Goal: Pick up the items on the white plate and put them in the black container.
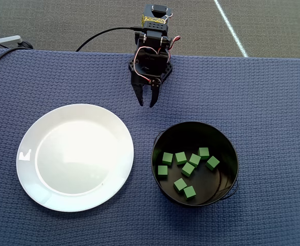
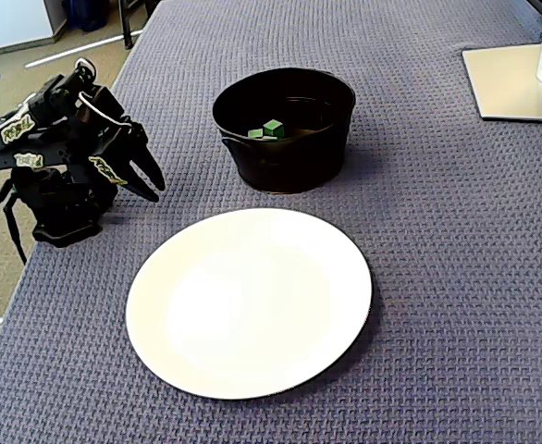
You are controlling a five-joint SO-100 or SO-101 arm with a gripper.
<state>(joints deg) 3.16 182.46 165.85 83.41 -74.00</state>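
The white plate [image 1: 74,156] [image 2: 249,301] lies bare on the blue cloth, with nothing on it. Several small green cubes [image 1: 188,169] [image 2: 272,128] rest on the floor of the black container [image 1: 163,138] [image 2: 285,159], which stands to the plate's right in the overhead view. My gripper [image 1: 146,103] [image 2: 154,188] is folded down near the arm's base, fingers slightly apart and holding nothing, pointing at the cloth well short of both plate and container.
The arm's black base [image 2: 63,208] sits at the table edge with a cable [image 1: 101,36] running off it. A grey monitor stand [image 2: 516,79] occupies the far corner in the fixed view. Blue woven cloth [image 1: 273,113] covers the table.
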